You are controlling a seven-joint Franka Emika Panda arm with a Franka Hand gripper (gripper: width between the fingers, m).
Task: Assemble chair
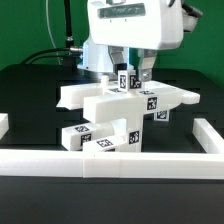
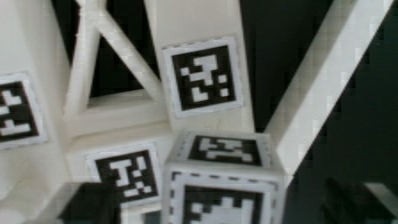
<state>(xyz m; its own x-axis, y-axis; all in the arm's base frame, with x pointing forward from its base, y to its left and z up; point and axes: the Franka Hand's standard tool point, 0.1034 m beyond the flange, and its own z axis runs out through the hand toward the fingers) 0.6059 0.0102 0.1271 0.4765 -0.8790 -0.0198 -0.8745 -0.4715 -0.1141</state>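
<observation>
The chair stands in the middle of the black table, a part-built stack of white tagged pieces. A flat seat plate lies across blocky pieces, and more tagged blocks sit low at the front. My gripper hangs straight above it, its fingers either side of an upright tagged piece that rises from the seat. In the wrist view the dark fingers stand apart from the tagged block, with a gap on each side. The gripper is open and holds nothing.
A long white border rail runs along the front, with side rails at the exterior view's left and right. Black cables hang behind the arm. Slanted white bars of the chair fill the wrist view.
</observation>
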